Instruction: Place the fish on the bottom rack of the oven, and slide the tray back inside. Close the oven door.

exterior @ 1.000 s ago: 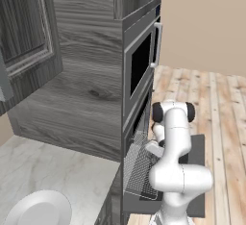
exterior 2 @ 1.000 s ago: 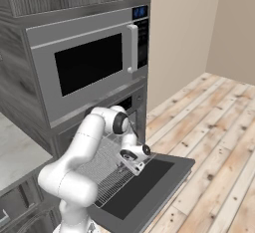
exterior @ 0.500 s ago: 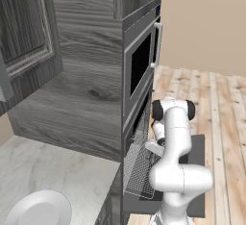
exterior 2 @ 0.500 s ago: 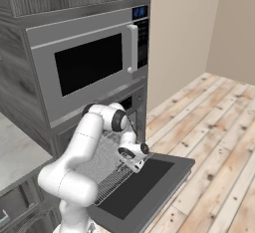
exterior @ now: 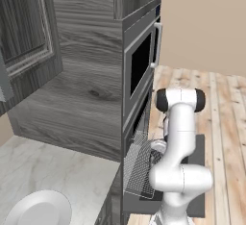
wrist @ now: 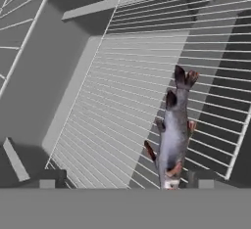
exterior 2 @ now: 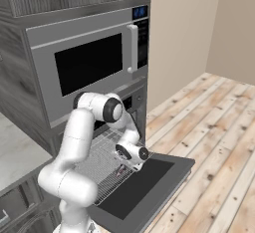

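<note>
Gripper point(wrist: 122, 178): one, two dark fingertips spread wide at either side of the hand view, nothing between them pinched; jaws open. From the right base view the gripper point(exterior 2: 121, 170) hangs just above the pulled-out rack, beside the arm's wrist.

Fish point(wrist: 172, 131): one, small, grey with reddish fins, lying flat on the wire rack point(wrist: 147, 76), tail pointing away from the hand, head nearest the fingertips and close to the right-hand one, apart from both. The hand view gives this detail; in the right base view the fish point(exterior 2: 119, 169) is a small dark speck under the hand, hard to make out.

Rack: one seen drawn out over the lowered door, its front edge standing proud of the oven mouth. The left base view shows the rack point(exterior: 138, 164) side-on, partly behind the arm.

Oven door point(exterior 2: 144, 184): one, dropped flat and open, dark window facing up.

Oven point(exterior 2: 127, 105): one, dark, set below the upper appliance.

Microwave point(exterior 2: 89, 62): one, black window, vertical silver handle, above the oven.

Plate point(exterior: 39, 208): one, white, round, on the pale counter point(exterior: 57, 171), in the left base view, well apart from the oven.

Floor point(exterior 2: 214, 142): light wood planks, farthest back.
</note>
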